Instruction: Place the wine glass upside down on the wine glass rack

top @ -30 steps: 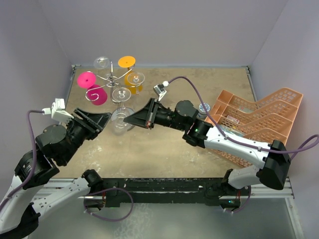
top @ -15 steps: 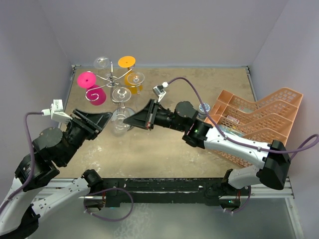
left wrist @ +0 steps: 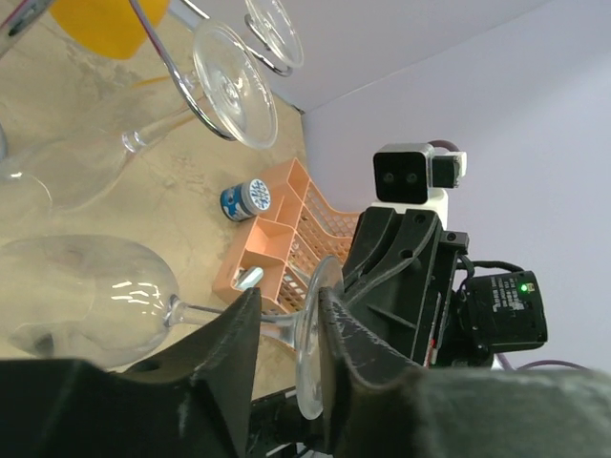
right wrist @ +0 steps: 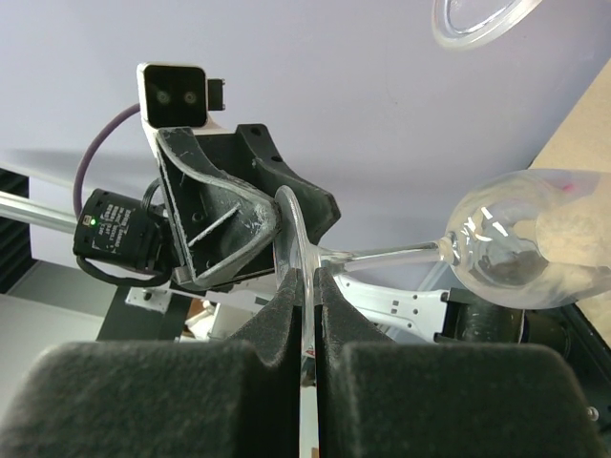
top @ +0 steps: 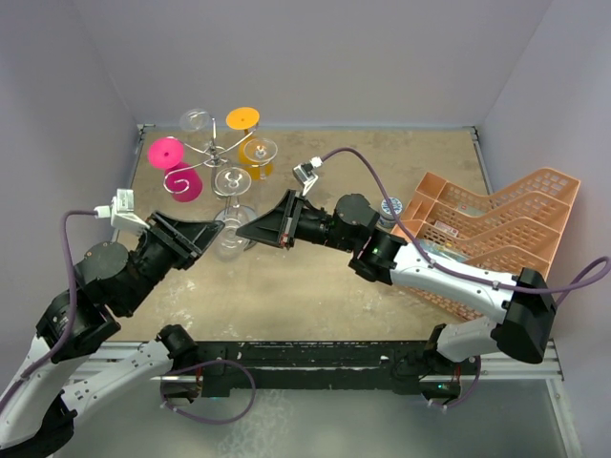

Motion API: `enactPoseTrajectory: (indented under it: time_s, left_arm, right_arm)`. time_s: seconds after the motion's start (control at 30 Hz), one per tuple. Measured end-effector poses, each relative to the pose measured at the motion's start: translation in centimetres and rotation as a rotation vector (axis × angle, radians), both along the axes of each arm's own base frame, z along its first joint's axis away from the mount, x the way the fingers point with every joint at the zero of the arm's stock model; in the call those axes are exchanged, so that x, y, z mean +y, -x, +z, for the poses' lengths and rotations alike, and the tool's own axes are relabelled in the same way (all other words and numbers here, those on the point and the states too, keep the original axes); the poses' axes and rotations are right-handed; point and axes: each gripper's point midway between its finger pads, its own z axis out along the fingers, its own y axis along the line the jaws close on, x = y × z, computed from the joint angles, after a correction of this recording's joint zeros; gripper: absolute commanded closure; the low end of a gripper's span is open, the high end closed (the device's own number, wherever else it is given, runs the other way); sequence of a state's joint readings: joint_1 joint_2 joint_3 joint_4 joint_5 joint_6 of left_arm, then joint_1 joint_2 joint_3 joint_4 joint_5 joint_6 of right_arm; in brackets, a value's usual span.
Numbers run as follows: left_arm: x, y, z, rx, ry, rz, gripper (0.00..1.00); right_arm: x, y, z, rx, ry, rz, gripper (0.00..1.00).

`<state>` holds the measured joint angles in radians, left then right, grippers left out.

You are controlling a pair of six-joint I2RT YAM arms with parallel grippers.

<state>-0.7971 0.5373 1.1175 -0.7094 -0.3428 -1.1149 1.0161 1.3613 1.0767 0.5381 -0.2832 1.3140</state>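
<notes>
Clear glass (right wrist: 520, 253) hangs mid-frame just below the rack (top: 215, 153), foot pinched in my right gripper (top: 246, 229). My left gripper (top: 208, 235) has moved in, jaws narrowing but apart around the foot's rim, so I judge a handover is starting.

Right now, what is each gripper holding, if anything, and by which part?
The right gripper pinches the wine glass by the rim of its foot. The left gripper straddles the rim of the foot; whether it grips cannot be told.
</notes>
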Motion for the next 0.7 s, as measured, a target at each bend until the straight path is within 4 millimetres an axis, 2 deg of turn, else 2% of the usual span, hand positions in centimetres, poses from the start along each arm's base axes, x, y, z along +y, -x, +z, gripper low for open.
enactPoseTrajectory:
  time_s: [0.13,0.2,0.3,0.47,0.5,0.6,0.7]
  left_arm:
    - [-0.5,0.1,0.0,0.002,0.004,-0.025,0.90]
    - [-0.9,0.1,-0.1,0.007,0.000,-0.036,1.00]
    - [-1.2,0.0,-0.2,0.012,-0.004,-0.047,1.00]
    - [-0.9,-0.2,-0.2,0.014,-0.004,-0.026,1.00]
    - [-0.6,-0.2,-0.4,0.022,-0.009,-0.014,1.00]
    - [0.7,-0.7,-0.9,0.039,-0.033,0.061,1.00]
    - [2.5,-1.1,-0.8,0.045,-0.049,0.152,1.00]
  right_arm:
    - [0.1,0.0,-0.1,0.001,0.001,0.002,1.00]
    - [0.2,-0.1,-0.3,0.001,0.003,0.003,1.00]
    - [0.2,-0.2,-0.4,0.007,0.004,0.005,0.98]
    - [0.2,-0.1,-0.2,-0.003,-0.001,0.006,0.58]
    - [0.2,-0.1,-0.1,-0.012,-0.005,0.004,0.52]
    - [0.2,-0.3,0.0,-0.026,-0.006,-0.006,0.44]
    - [-0.2,-0.2,0.6,-0.046,-0.012,-0.017,0.42]
